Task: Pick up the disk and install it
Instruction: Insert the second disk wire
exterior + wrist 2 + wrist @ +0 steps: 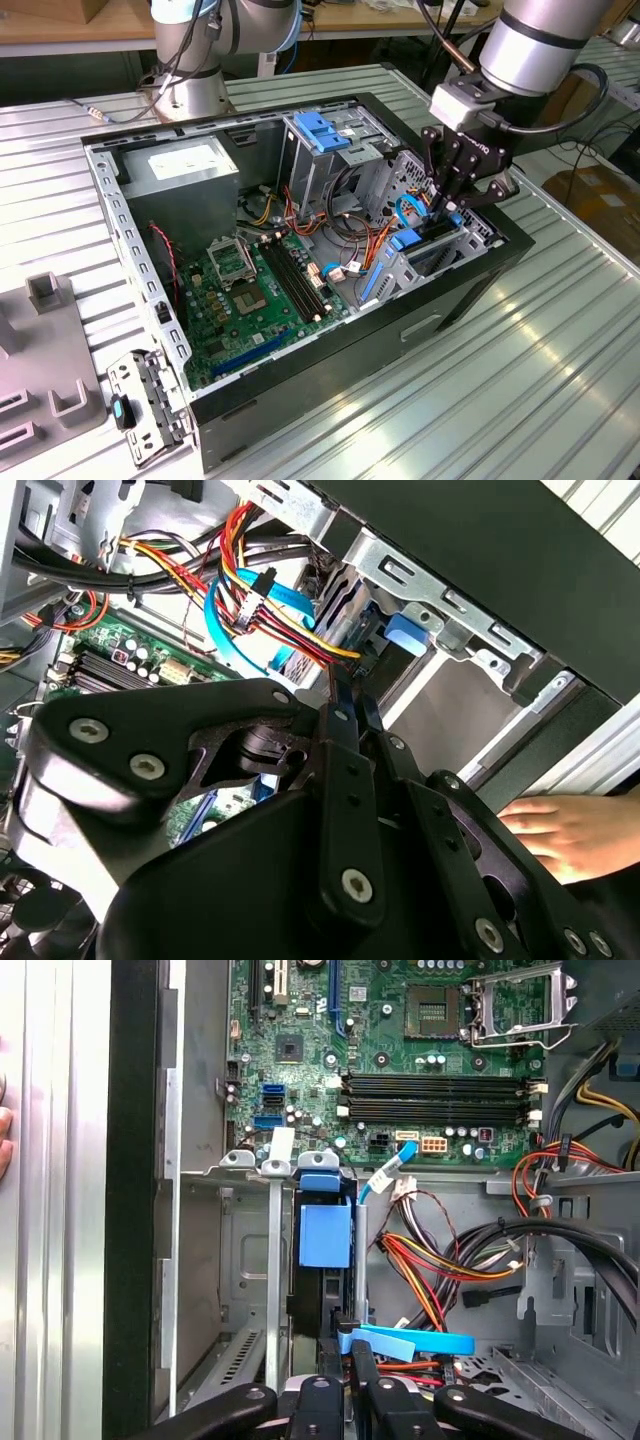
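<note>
**Disk is standing in its bay, my fingers closed on its edge**

I am low inside the open computer case (470, 290), at the drive bay (250, 1290) near the corner on the exterior view's right. My gripper (447, 205) reaches down into this bay. In the first wrist view my two fingers (362, 1380) stand close together, almost shut, and they pinch the thin upper edge of the disk (325, 1235). So I judge that I hold the disk by its blue carrier, with the jaws narrow.

The disk stands on its edge between the metal walls of the bay. Its blue end tab (320, 1182) is at the far end, close to the motherboard (420, 1050). In the exterior view, the blue of the carrier (408, 240) shows just under my fingers.

As I judge it, the picking up is done and the disk is already mostly inside the slot. I cannot tell if it sits fully down and is latched. A blue data cable (415, 1340) lies across the bay beside my fingers, and a bundle of coloured wires (440, 1260) is near.

A person's hand (570, 830) rests on the table outside the case.
</note>
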{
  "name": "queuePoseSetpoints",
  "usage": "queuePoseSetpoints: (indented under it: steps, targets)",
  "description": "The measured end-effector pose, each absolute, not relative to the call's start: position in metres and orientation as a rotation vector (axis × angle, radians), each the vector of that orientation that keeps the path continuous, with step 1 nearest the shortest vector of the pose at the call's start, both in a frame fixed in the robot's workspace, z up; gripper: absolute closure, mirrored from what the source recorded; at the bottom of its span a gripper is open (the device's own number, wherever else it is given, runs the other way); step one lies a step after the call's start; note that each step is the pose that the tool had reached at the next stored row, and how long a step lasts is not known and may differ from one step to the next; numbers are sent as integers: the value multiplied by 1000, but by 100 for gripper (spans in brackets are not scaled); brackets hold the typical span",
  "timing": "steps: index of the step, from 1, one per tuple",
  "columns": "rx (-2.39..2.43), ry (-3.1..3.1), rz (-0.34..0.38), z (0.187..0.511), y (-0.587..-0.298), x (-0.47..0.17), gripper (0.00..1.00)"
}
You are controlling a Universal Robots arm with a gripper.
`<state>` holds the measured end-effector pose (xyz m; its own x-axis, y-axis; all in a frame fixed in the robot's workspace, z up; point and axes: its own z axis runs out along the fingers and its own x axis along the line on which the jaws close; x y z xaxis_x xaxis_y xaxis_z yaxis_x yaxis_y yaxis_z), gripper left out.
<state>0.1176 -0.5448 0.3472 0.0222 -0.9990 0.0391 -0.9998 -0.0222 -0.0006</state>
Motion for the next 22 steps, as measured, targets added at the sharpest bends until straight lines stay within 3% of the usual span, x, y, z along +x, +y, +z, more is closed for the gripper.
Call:
queuePoseSetpoints:
  steps: [22]
  targets:
    - [2237,-2188,22,348,-550,118,84]
